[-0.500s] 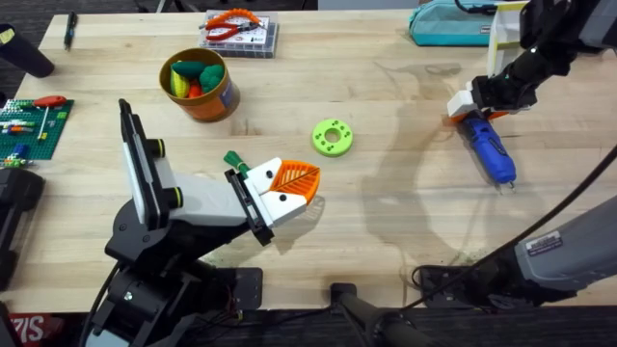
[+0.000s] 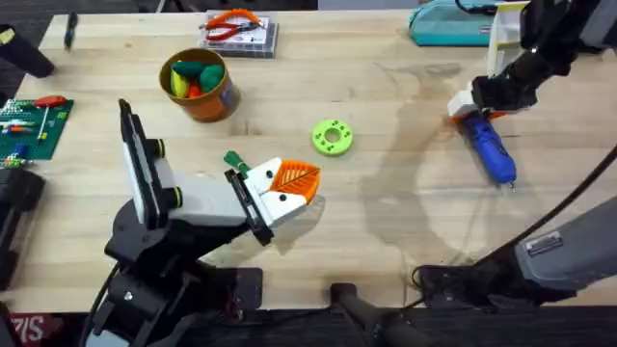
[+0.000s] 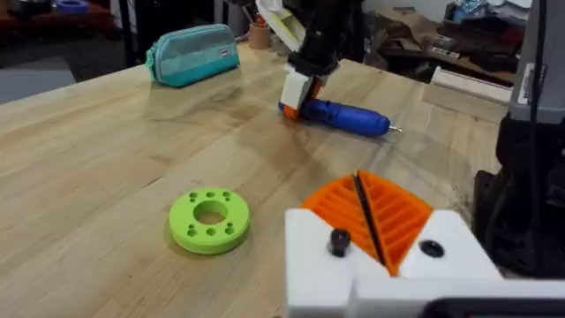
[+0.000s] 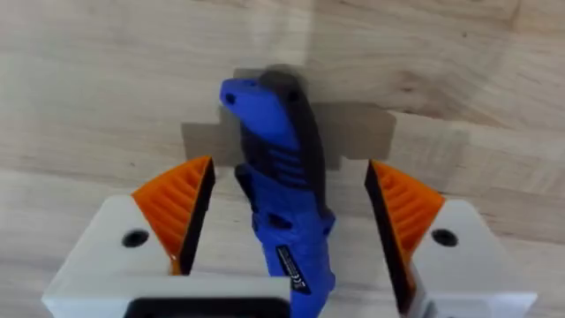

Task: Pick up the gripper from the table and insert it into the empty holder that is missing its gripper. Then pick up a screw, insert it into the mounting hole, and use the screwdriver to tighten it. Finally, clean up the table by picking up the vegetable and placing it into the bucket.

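The blue screwdriver [image 2: 490, 152] lies on the table at the right, its metal tip pointing toward the near edge. My right gripper [image 2: 472, 101] is lowered over its handle end. In the right wrist view the right gripper [image 4: 290, 190] stands open, an orange pad on either side of the screwdriver [image 4: 274, 132] with a gap on both sides. My left gripper [image 2: 289, 183] hovers over the middle of the table, its orange pads [image 3: 388, 208] shut together. The orange-brown bucket [image 2: 198, 85] at the back left holds yellow, green and red vegetables [image 2: 191, 77].
A flat green disc [image 2: 333, 137] with holes lies just beyond the left gripper. At the back are orange-handled pliers on a parts box [image 2: 238, 29] and a teal pouch [image 2: 453, 24]. A green board [image 2: 29, 125] sits at the left edge.
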